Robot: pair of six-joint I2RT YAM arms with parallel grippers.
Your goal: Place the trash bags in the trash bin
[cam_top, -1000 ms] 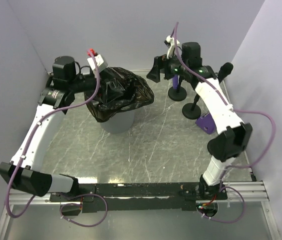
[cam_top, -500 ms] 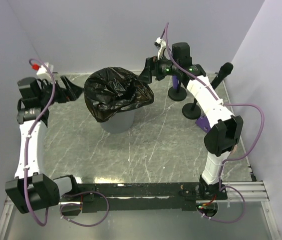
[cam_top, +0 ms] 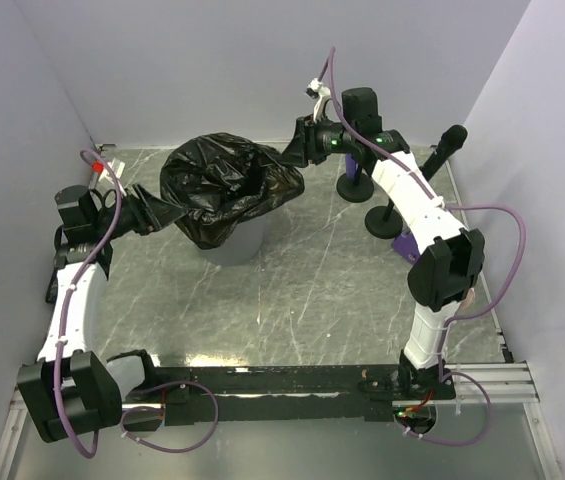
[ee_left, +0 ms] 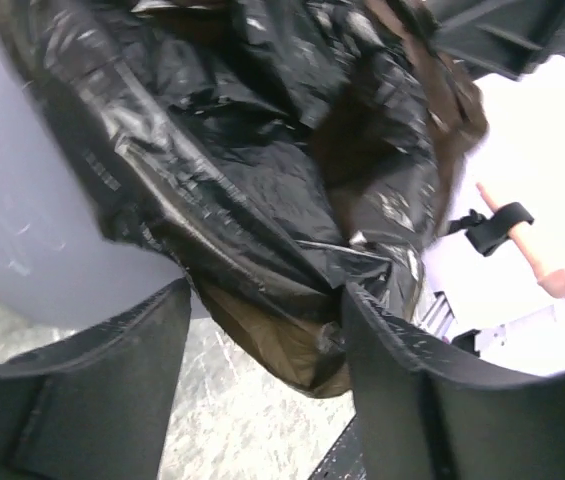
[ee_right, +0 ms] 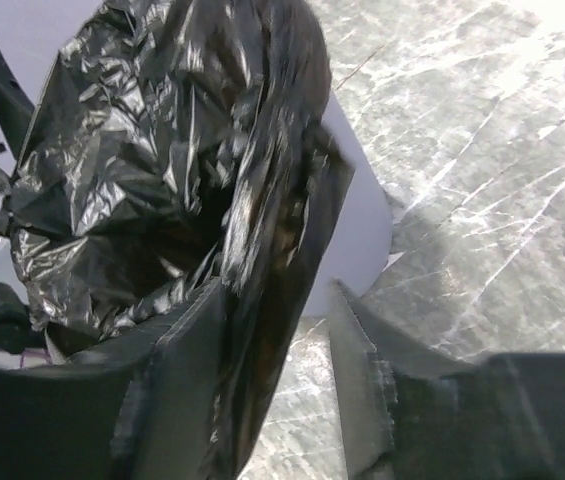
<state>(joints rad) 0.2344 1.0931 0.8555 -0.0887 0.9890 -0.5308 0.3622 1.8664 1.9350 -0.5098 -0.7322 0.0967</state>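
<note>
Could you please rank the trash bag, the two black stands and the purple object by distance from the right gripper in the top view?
1. Trash bag, against the right gripper.
2. Far black stand, just right.
3. Near black stand, farther right.
4. Purple object, right edge.

- Black bag [ee_right: 152,160] draped over the grey bin [ee_right: 357,215], crumpled and glossy.
- Its edge hangs inside the gripper [ee_right: 277,295], jaws apart.
- Marbled table [ee_right: 482,150] beyond.

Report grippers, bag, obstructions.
Left gripper open, right gripper open, straddling edge of crinkled black plastic trash bag. Bag draped over round grey plastic bin. No obstruction.
</note>
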